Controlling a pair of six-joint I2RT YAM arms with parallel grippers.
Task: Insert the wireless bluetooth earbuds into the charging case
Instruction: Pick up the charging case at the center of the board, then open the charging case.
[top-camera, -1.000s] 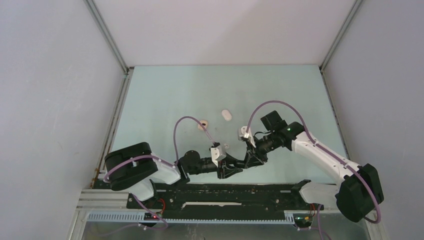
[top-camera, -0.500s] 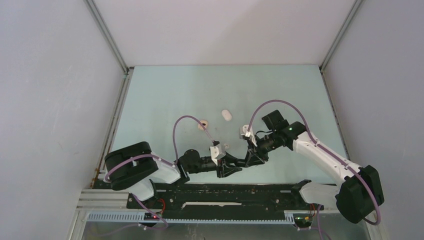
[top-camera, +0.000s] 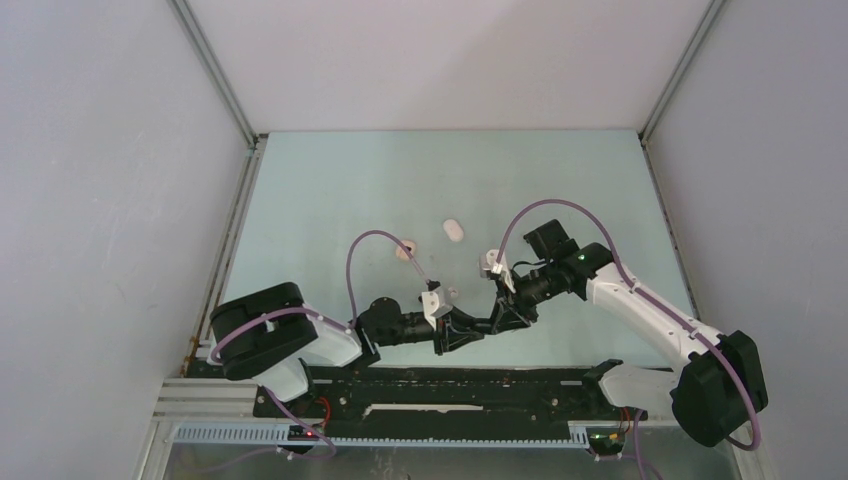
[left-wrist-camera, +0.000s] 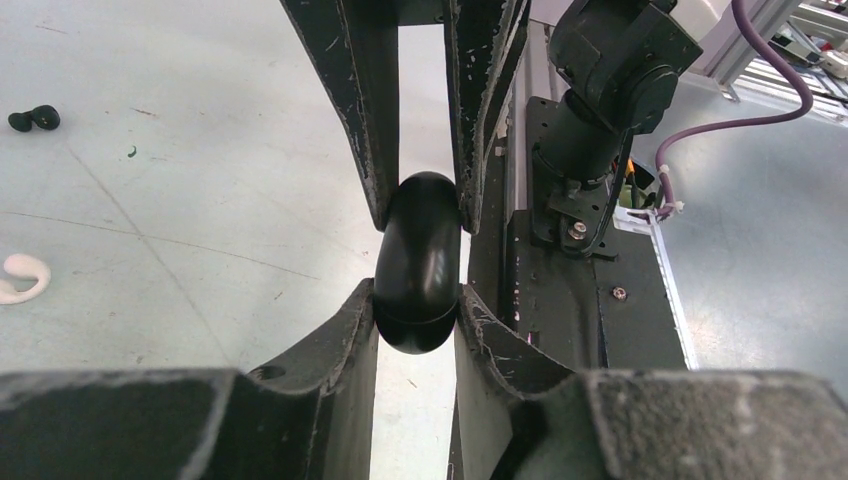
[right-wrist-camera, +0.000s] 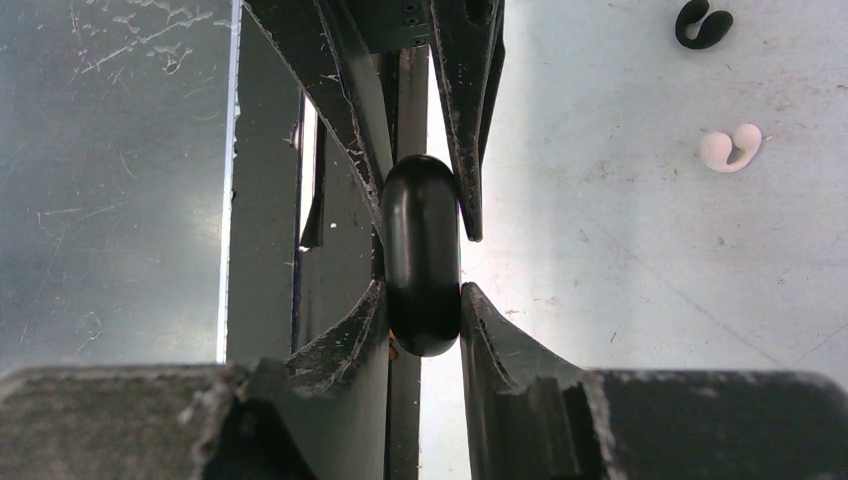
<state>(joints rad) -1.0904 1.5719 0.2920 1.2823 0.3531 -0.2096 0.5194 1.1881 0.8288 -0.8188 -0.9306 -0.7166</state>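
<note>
From the top view you see both arms bent inward, their jaws meeting over the near middle of the table (top-camera: 340, 190), but what sits between them is lost among the black fingers. Only that view shows you a small white object (top-camera: 453, 230) and a small beige object (top-camera: 405, 248) farther back on the table, well apart from the jaws. Both are too small to identify.

The wrist views give you what the top view cannot. A black, pebble-shaped charging case (left-wrist-camera: 418, 262) stands edge-on between the two pairs of jaws. In the left wrist view the left jaws press both sides of its near end, and the right jaws pinch its far end from the opposite direction. The right wrist view shows you the same double grip from the other side. Each pair is closed down to the thickness of the case and is gripping it.

The earbuds lie on the table, not in the case. You find a black earbud (left-wrist-camera: 32, 118) and a white earbud (left-wrist-camera: 20, 278) at the left edge of the left wrist view. A black one (right-wrist-camera: 703, 22) and a white one (right-wrist-camera: 730, 148) lie at the upper right of the right wrist view. All are well apart from the jaws.
</note>
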